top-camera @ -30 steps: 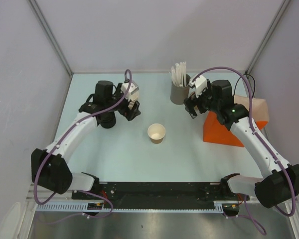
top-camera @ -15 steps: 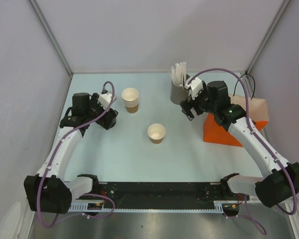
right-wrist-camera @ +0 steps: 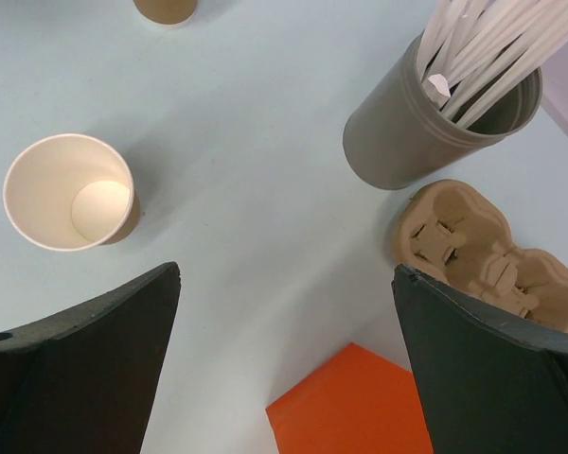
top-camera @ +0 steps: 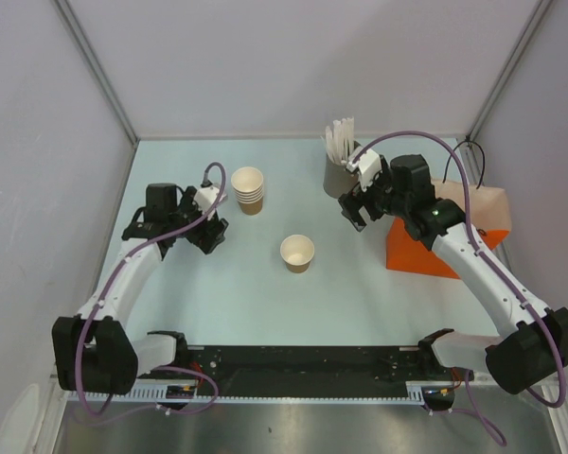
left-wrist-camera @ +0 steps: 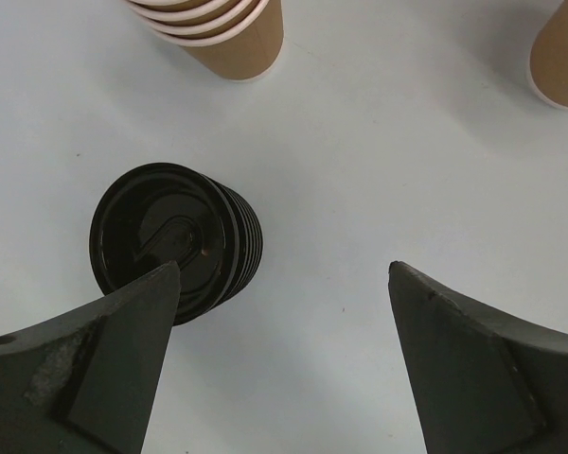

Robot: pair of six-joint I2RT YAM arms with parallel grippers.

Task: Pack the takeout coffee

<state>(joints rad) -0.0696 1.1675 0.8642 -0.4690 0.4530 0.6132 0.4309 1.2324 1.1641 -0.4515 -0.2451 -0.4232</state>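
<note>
The raised marking on the top lid of the stack of black lids [left-wrist-camera: 166,236] is too faint to read, and no other surface carries legible print.

Half a second ago the left gripper [top-camera: 211,235] sat a little farther toward the left edge; it has now swung nearer the middle and hangs over the lids, whereas a second ago it covered the stack of tan cups [top-camera: 249,189], which now stands uncovered toward the far edge, left of centre. The right gripper [top-camera: 353,210] has shifted slightly toward the centre of the tabletop.

In the left wrist view the left gripper [left-wrist-camera: 284,270] has its fingers [left-wrist-camera: 104,369] spread wide and holds nothing; one fingertip overlaps the rim of the lid stack, and whether it touches cannot be told. The right gripper [right-wrist-camera: 286,272] is also spread wide and empty, above bare table between the takeout coffee cup [right-wrist-camera: 71,192] and the orange bag [right-wrist-camera: 355,402].

The takeout coffee cup [top-camera: 297,253] stands upright, open and lidless, in the middle of the tabletop, apart from both grippers. The grey straw holder [right-wrist-camera: 435,123] stands near the far edge and the cardboard cup carrier [right-wrist-camera: 483,255] lies just beside it.
</note>
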